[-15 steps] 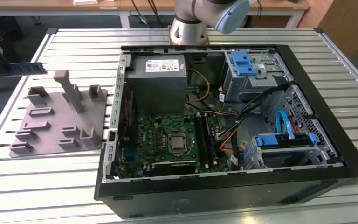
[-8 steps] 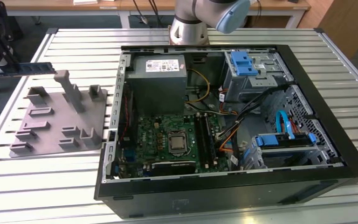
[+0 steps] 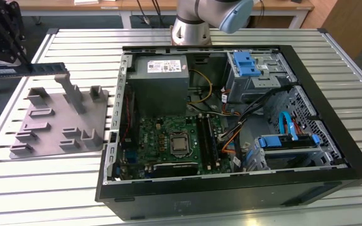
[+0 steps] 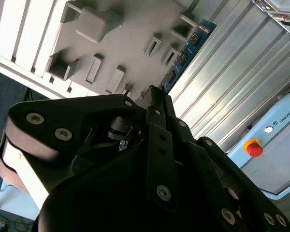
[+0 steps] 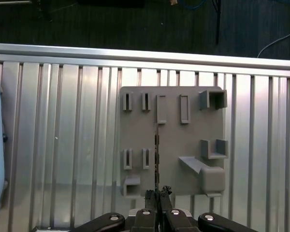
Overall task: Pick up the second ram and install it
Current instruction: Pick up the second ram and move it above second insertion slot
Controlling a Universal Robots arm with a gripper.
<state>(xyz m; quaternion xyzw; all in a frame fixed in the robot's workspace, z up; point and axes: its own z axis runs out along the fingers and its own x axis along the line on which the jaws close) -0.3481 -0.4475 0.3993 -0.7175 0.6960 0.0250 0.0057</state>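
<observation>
light: bright, even
glare: pale streaks on the surface [image 5: 63, 145] beside the fingers [image 5: 149, 197]
shadow: floor [image 5: 135, 24] beyond the fingers dark

Slatted metal table [image 3: 61, 188] (wooden desks [image 3: 43, 6] behind)

The second ram [image 3: 28, 69] is a thin, long blue circuit strip with a row of small black chips. It's up off the table, running level and stood on its long edge. The gripper [image 5: 158, 194] has it pinched, hanging high over the grey holder plate [image 3: 55, 117]. It looks edge-on in the first wrist view.
</observation>
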